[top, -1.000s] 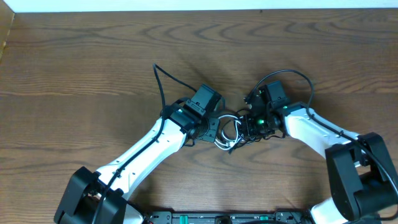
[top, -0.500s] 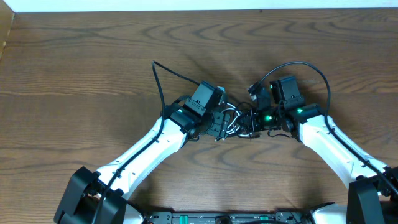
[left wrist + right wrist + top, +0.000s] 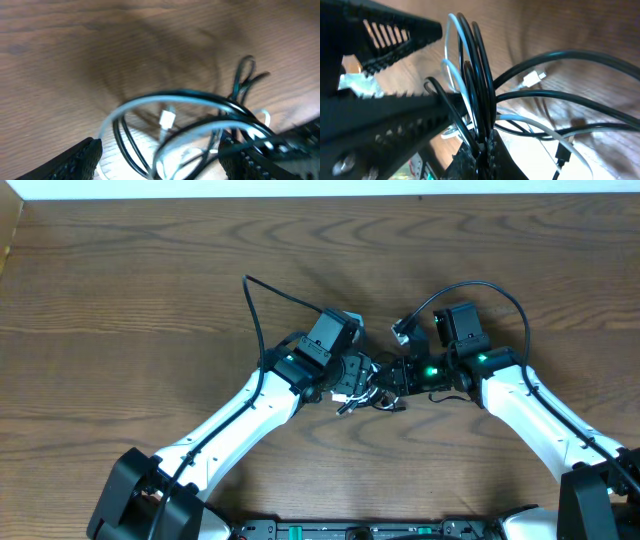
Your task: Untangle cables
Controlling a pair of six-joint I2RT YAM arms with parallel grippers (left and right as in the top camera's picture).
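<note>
Currently right pincer (image 3: 482, 149) clenched on cables (image 3: 481, 75), left pincer (image 3: 160, 150) released around them; risk: pulling apart cinches tangle, or bundle lifts whole off table (image 3: 60, 50).

A robotics lab or test bench is indicated. A plain wood-grain table (image 3: 120, 280) is viewed from above, and two white-and-black robot arms, the left arm (image 3: 230, 425) and the right arm (image 3: 530, 405), are mounted at its near edge by a black base rail (image 3: 360, 531). A green status light (image 3: 432, 370) is lit on the right arm. The far edge is bordered by a bare white strip (image 3: 300, 188).
</note>
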